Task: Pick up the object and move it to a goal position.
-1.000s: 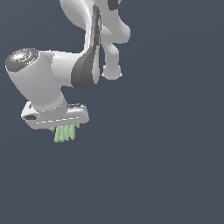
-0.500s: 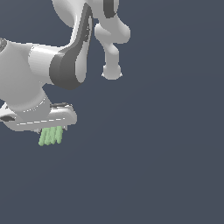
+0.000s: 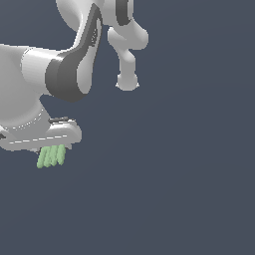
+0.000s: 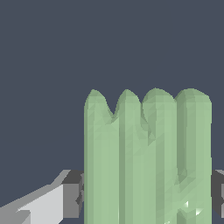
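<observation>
There is one light-green ribbed object (image 3: 51, 156) made of four parallel rods, one white gripper (image 3: 50, 149), and one robot arm (image 3: 64, 74).

I am seeing the arm (image 3: 60, 74) rendering as smooth white plastic-like shell with a soft satin sheen, and its joint bands are showing as darker grey, equally smooth. The claw (image 3: 50, 149) body is reading as the same pale glossy casing, with a thin dashed seam line running along its side. In the wrist view one finger (image 4: 39, 203) is showing flat, matt light grey with a darker grey pad face. The object (image 4: 146, 162) is appearing as pale green, ribbed, faceted material, mostly matt, with small bright glints near its lower end. The backdrop (image 3: 189, 189) is rendering as uniform, matt slate blue-grey, without texture.
</observation>
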`<state>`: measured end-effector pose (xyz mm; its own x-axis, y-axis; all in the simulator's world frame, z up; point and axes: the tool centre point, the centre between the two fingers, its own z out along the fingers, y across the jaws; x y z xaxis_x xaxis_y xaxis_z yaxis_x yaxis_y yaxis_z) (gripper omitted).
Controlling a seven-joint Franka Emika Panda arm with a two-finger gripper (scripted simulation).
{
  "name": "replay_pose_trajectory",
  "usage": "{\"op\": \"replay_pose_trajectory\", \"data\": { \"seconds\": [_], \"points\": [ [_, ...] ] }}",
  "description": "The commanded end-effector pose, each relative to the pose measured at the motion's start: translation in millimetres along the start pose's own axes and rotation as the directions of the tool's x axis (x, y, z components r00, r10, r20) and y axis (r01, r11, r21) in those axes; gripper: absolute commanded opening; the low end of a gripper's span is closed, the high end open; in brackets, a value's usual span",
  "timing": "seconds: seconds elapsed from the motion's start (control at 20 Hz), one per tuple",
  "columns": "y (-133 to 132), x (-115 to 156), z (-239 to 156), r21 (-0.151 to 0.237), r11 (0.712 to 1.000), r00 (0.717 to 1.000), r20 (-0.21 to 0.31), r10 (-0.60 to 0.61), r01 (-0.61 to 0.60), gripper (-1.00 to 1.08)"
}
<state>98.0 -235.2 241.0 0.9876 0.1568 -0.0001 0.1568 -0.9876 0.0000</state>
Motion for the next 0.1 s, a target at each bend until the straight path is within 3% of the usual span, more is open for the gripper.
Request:
{"op": "replay_pose_trajectory", "data": {
  "seconds": [0.0,0.05],
  "points": [
    [0.9,0.8,-0.9,0.0,1.0,1.0,0.0,0.0,0.0,-1.0],
    [1.0,0.9,-0.9,0.0,1.0,1.0,0.0,0.0,0.0,-1.0]
  ]
}}
